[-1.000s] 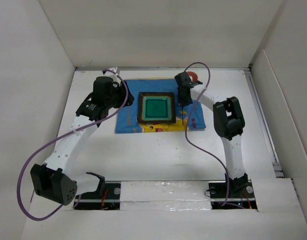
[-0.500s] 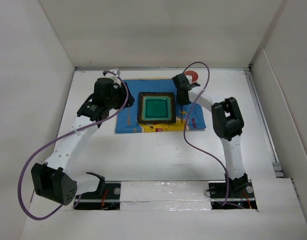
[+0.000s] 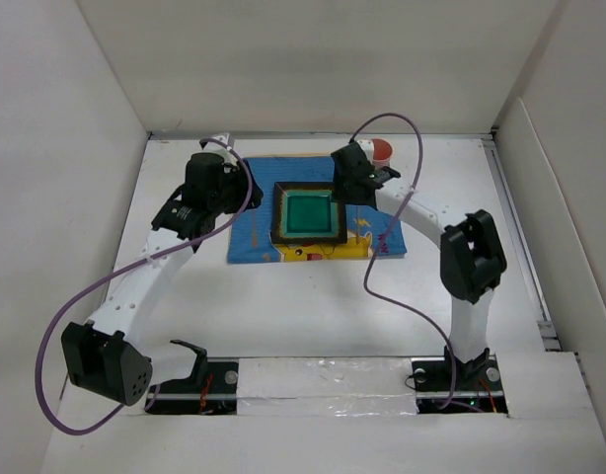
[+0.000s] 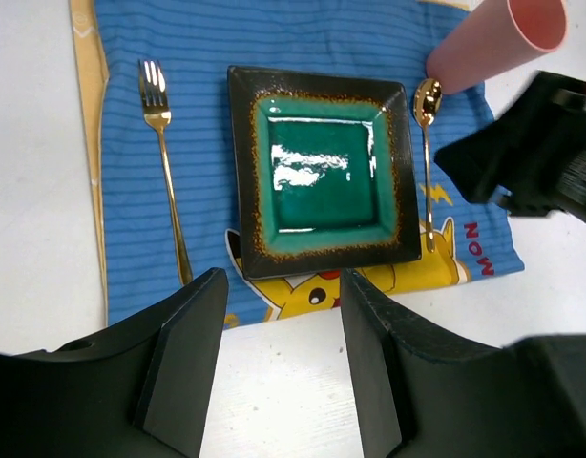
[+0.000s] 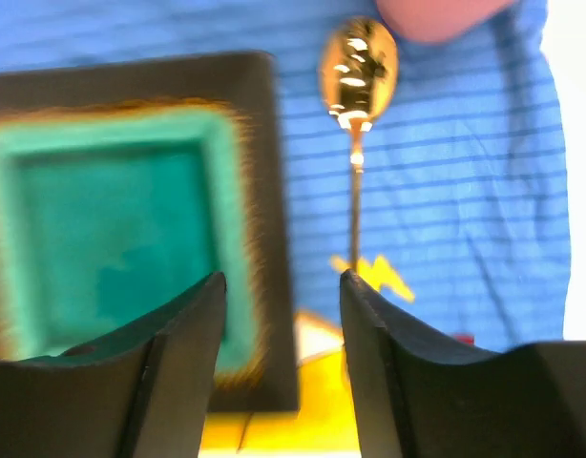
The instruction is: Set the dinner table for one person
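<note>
On the white dinner table (image 3: 303, 306) lies a blue cartoon-print mat (image 3: 252, 237). A square dark plate with a green centre (image 4: 322, 172) sits in the middle of the mat. A gold fork (image 4: 164, 162) lies left of the plate and a gold spoon (image 5: 358, 67) lies right of it. A pink cup (image 4: 493, 43) stands at the mat's far right corner. My right gripper (image 5: 282, 281) hovers open and empty above the plate's right edge, beside the spoon. My left gripper (image 4: 282, 279) hangs open and empty high over the mat's left edge.
White walls enclose the table on the left, back and right. Purple cables loop from both arms (image 3: 382, 267). The right arm (image 3: 421, 207) reaches across the mat's right side. The arm bases stand at the near edge (image 3: 451, 370).
My right gripper has opened, letting go of the spoon on the mat, and has risen and swung left towards the plate. The left arm has not moved.
</note>
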Motion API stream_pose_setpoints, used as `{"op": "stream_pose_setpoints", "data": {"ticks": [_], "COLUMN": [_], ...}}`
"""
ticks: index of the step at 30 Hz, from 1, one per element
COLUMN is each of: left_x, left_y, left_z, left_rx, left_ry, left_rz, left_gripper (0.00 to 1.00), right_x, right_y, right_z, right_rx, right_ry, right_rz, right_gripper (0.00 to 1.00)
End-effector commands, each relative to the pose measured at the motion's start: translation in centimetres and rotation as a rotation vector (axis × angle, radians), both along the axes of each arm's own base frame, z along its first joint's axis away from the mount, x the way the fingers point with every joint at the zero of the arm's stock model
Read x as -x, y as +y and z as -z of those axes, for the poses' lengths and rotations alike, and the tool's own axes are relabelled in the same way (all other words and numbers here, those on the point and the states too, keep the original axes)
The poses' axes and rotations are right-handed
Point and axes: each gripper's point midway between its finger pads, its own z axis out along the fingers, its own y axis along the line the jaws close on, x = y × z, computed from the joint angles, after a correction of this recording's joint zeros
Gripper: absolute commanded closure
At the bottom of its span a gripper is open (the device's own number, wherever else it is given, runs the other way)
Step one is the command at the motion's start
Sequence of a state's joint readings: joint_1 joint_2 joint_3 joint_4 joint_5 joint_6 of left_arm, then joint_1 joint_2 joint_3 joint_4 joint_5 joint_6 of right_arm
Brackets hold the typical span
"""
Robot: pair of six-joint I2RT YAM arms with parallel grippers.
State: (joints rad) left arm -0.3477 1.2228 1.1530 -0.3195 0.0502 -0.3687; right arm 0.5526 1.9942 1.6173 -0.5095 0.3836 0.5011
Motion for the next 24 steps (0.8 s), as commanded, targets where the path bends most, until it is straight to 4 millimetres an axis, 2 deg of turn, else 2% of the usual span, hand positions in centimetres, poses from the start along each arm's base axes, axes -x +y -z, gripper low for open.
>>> {"op": "stream_pose_setpoints", "data": {"ticks": [1,2,4,5,6,7,8,9,10,11,12,13,14,15,16,17,19,20,22,23,24], "left_x": [-1.1,-1.4,-1.6,-1.8,-1.9,-1.9,-1.9,-1.8,-1.5,-1.5,-1.3,-1.0,-0.7,-0.3,0.1,0.9,1.7,2.2,2.4,2.2,2.4], "left_y": [0.1,0.0,-0.3,-0.4,-0.5,-0.5,-0.6,-0.6,-0.4,-0.3,0.3,1.0,2.2,3.0,3.8,5.2,6.4,7.1,7.5,7.3,7.0], "left_z": [-3.9,-5.1,-6.1,-7.2,-8.0,-8.8,-10.3,-11.3,-13.8,-14.6,-16.0,-17.4,-19.6,-20.8,-21.8,-23.3,-24.3,-24.5,-23.8,-22.5,-22.2], "left_rx": [0.019,0.028,0.047,0.063,0.074,0.088,0.105,0.116,0.146,0.151,0.159,0.161,0.159,0.159,0.156,0.150,0.145,0.139,0.127,0.118,0.131], "left_ry": [-0.115,-0.142,-0.162,-0.185,-0.203,-0.219,-0.251,-0.274,-0.326,-0.345,-0.373,-0.407,-0.451,-0.475,-0.500,-0.541,-0.575,-0.595,-0.594,-0.569,-0.568], "left_rz": [-0.026,-0.021,-0.021,-0.021,-0.023,-0.026,-0.023,-0.025,-0.033,-0.039,-0.055,-0.087,-0.138,-0.172,-0.206,-0.262,-0.309,-0.332,-0.346,-0.339,-0.326], "left_gripper": [0.53,0.52,0.52,0.52,0.52,0.52,0.51,0.51,0.50,0.50,0.50,0.49,0.49,0.48,0.46,0.45,0.41,0.40,0.39,0.39,0.39], "right_x": [0.8,1.9,3.4,5.0,5.7,6.7,7.7,9.0,10.4,10.4,12.1,12.9,13.7,14.4,16.8,17.8,19.9,20.1,19.9,19.2,18.7], "right_y": [0.4,0.3,-0.1,0.1,0.0,0.9,0.6,-0.3,-2.4,-2.5,-4.6,-6.4,-8.0,-9.6,-13.2,-14.9,-18.3,-18.9,-18.8,-18.7,-18.3], "right_z": [-7.1,-10.1,-13.3,-16.2,-17.6,-18.4,-19.5,-22.2,-25.8,-25.8,-29.6,-31.5,-34.4,-35.2,-38.2,-39.7,-41.0,-40.9,-40.0,-38.5,-37.7], "right_rx": [-0.064,-0.108,-0.153,-0.224,-0.253,-0.299,-0.317,-0.356,-0.385,-0.382,-0.431,-0.444,-0.484,-0.502,-0.544,-0.580,-0.594,-0.584,-0.563,-0.541,-0.532], "right_ry": [-0.166,-0.222,-0.303,-0.375,-0.408,-0.400,-0.392,-0.427,-0.499,-0.500,-0.593,-0.657,-0.756,-0.804,-0.912,-0.979,-1.064,-1.071,-1.037,-0.987,-0.954], "right_rz": [0.043,0.081,0.101,0.075,0.047,-0.026,-0.035,-0.036,0.013,0.011,0.031,0.062,0.079,0.111,0.185,0.222,0.304,0.315,0.301,0.309,0.296], "right_gripper": [0.40,0.39,0.31,0.28,0.00,0.00,0.00,0.00,0.00,0.00,0.00,0.00,0.00,0.00,0.00,0.00,0.00,0.00,0.00,0.00,0.00]}}
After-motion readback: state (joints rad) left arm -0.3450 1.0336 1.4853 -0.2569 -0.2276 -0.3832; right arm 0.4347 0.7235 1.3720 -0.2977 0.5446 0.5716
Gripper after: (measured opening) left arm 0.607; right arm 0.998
